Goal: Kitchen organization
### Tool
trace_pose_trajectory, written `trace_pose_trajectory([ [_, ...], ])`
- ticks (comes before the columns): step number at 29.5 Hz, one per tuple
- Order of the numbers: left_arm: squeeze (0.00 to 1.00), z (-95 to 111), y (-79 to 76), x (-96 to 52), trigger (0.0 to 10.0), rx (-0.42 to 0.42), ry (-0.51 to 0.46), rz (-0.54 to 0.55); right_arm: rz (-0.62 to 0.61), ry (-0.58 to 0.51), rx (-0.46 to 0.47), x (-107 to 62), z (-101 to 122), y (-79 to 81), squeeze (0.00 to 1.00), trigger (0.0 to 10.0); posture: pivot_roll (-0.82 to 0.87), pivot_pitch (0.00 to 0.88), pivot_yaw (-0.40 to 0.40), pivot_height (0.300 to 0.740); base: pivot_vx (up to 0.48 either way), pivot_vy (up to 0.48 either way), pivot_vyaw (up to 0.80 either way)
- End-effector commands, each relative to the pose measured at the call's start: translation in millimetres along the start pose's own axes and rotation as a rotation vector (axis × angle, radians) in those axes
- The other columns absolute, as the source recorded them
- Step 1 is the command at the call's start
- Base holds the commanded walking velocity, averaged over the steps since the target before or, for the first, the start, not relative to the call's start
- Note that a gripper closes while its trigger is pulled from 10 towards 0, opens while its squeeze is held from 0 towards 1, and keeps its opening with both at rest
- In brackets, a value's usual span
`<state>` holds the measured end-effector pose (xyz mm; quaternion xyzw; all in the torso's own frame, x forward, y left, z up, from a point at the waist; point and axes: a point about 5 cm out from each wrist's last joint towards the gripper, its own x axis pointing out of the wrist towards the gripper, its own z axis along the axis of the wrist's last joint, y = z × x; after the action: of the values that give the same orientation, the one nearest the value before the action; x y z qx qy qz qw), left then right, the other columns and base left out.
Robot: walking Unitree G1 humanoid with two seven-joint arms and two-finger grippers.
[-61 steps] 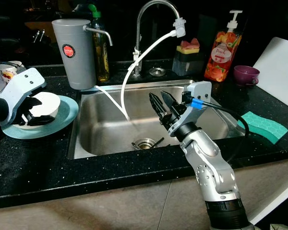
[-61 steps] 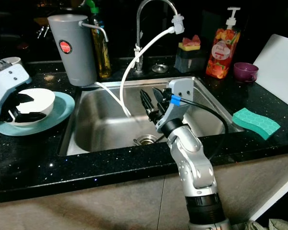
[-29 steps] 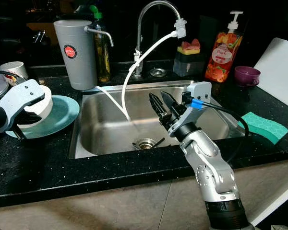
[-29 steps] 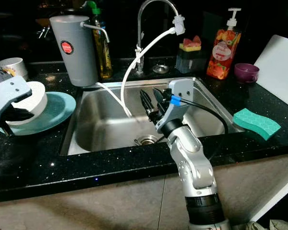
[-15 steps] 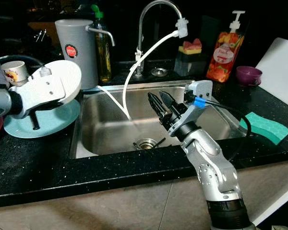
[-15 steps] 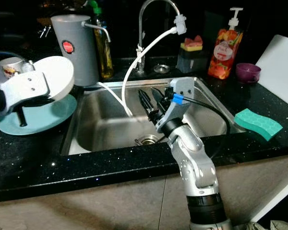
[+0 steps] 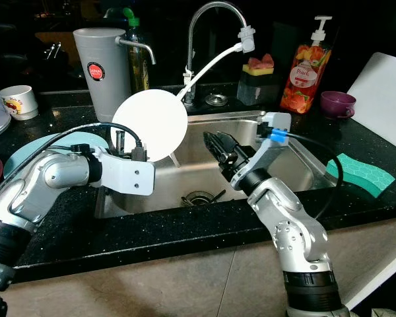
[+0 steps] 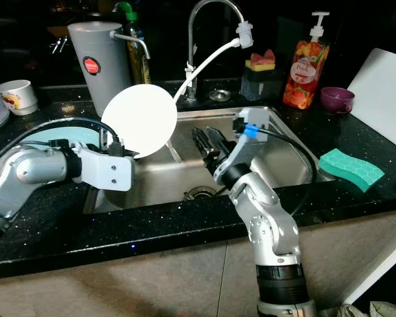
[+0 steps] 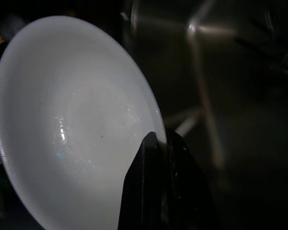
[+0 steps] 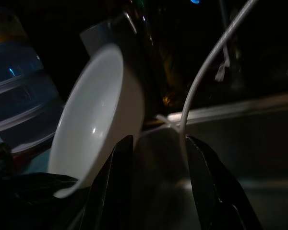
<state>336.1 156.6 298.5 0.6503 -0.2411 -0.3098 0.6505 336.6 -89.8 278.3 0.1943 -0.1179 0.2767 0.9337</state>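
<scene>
The right gripper (image 7: pixel 219 141) is nearest, held low over the sink (image 7: pixel 297 155). Its two black fingers (image 10: pixel 121 172) stand apart with nothing between them. It points toward the white bowl (image 7: pixel 150 125).

The left gripper (image 7: pixel 121 140) is just past the sink's left edge. It is pinched tight on the rim of the bowl. The bowl is tipped up on its side, above the left part of the sink, with its open inside facing us. In the left wrist view one black finger (image 9: pixel 146 191) lies inside the bowl.

Left of the bowl is the teal plate (image 7: pixel 79 140) on the counter. Behind the bowl are the grey jug (image 7: pixel 106 70), the tap (image 7: pixel 204 26) with its white hose (image 7: pixel 208 63), and the soap bottle (image 7: pixel 303 69).

I think the step is to bring the bowl into the sink. To do it well, the left arm should go down slowly and keep its grip firm, because a thin rim can slip. It should keep clear of the hose. The right gripper can wait open to help hold the bowl.

Two seconds ago the bowl sat flat on the teal plate, far to the left. Since then the left arm has lifted it, turned it on its side and swung it over to the sink. The plate is now bare. The right arm has hardly moved.
</scene>
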Motion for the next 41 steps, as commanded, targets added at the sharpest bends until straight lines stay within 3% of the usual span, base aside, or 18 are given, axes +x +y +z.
trace_pose_trajectory([
  [1, 0.0, 10.9, -3.0, 7.5, 10.0, 0.091, -0.048, 0.014, -0.019, 0.051, 0.042, 3.0, -7.7, -1.2, 0.0, 10.0, 0.16, 0.126, -0.02, 0.74, 0.0, 0.0, 0.0],
  [16, 0.0, 16.4, -12.2, 19.6, 10.0, 0.173, -0.094, 0.073, -0.108, 0.061, 0.083, 9.2, -3.6, -12.5, 0.0, 10.0, 0.16, 0.125, -0.029, 0.74, 0.0, 0.0, 0.0],
  [20, 0.0, 2.8, -7.5, 19.9, 10.0, 0.216, -0.009, 0.097, -0.127, 0.049, 0.04, 8.0, -0.2, -15.3, 0.0, 10.0, 0.16, 0.124, -0.029, 0.74, 0.0, 0.0, 0.0],
  [21, 0.0, -10.4, -2.4, 17.8, 10.0, 0.244, 0.073, 0.118, -0.141, 0.032, 0.023, 5.0, 3.2, -18.4, 0.0, 10.0, 0.16, 0.124, -0.029, 0.74, 0.0, 0.0, 0.0],
  [27, 0.0, -21.8, -0.7, 16.0, 10.0, 0.265, 0.142, 0.132, -0.117, -0.027, 0.016, 1.8, 14.0, -16.1, 0.0, 10.0, 0.16, 0.124, -0.028, 0.74, 0.0, 0.0, 0.0],
  [38, 0.0, -13.6, -12.0, 28.1, 10.0, 0.256, 0.092, 0.123, -0.047, -0.047, 0.033, 9.0, 17.1, -1.7, 0.0, 10.0, 0.16, 0.114, -0.032, 0.74, 0.0, 0.0, 0.0],
  [41, 0.0, -7.0, -14.7, 37.8, 10.0, 0.257, 0.063, 0.134, -0.035, -0.042, 0.034, 11.6, 15.6, 0.6, 0.0, 10.0, 0.16, 0.114, -0.032, 0.74, 0.0, 0.0, 0.0],
])
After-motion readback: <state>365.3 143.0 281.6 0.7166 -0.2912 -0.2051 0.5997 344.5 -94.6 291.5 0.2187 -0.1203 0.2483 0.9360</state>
